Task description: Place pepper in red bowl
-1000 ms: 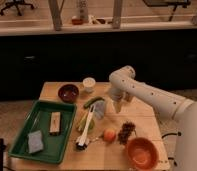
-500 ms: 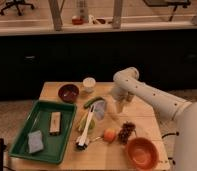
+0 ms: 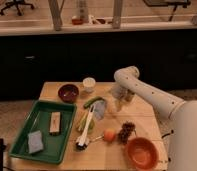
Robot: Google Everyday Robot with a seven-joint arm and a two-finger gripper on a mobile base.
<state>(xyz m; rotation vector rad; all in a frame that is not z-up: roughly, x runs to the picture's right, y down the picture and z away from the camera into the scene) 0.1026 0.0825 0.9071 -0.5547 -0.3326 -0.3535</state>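
Drift rightward is all the arm (image 3: 148, 93) has made this last second, leaving the end effector (image 3: 118, 102) low over the tabletop (image 3: 144, 125) just right of the pepper (image 3: 92, 102), which lies there ungrasped; the gripper is open, so the pickup looks still ahead.
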